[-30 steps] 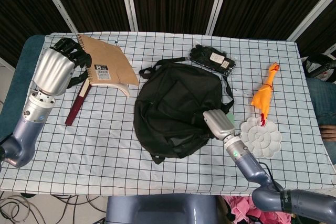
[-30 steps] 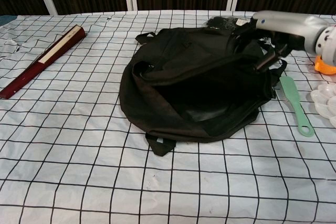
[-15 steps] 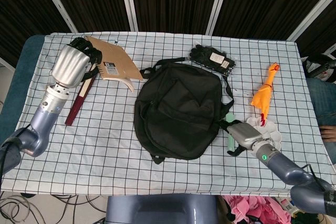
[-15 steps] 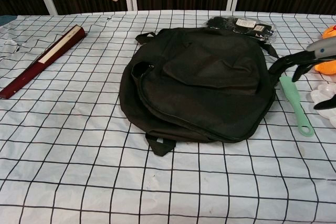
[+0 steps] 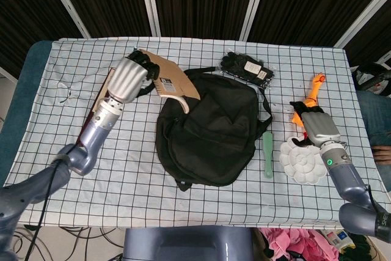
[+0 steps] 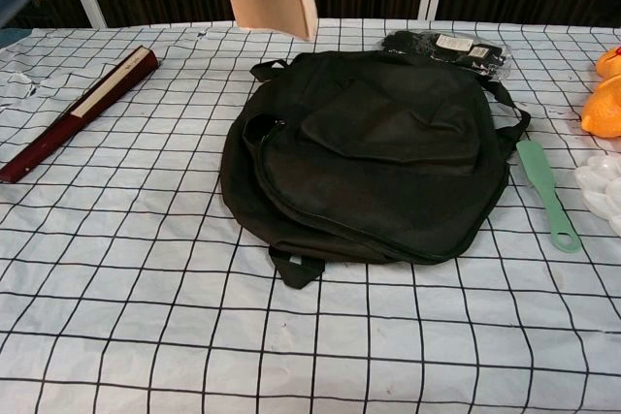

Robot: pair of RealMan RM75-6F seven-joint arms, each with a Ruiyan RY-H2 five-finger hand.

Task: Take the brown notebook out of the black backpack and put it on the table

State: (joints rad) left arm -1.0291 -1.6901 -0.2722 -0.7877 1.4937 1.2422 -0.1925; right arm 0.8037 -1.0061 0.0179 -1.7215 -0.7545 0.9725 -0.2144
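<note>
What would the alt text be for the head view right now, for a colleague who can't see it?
The left robot hand holds the brown notebook in the air above the black backpack's upper left edge, on a checked tablecloth. The right robot hand hangs near a white palette and orange rubber chicken; a green spatula, black gloves and a dark red folded fan lie around.

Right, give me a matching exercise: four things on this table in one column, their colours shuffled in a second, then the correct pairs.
Things:
1. backpack
2. notebook
3. rubber chicken
4. paint palette

Colours:
A. white
B. orange
C. black
D. brown

Pairs: 1-C, 2-D, 3-B, 4-A
</note>
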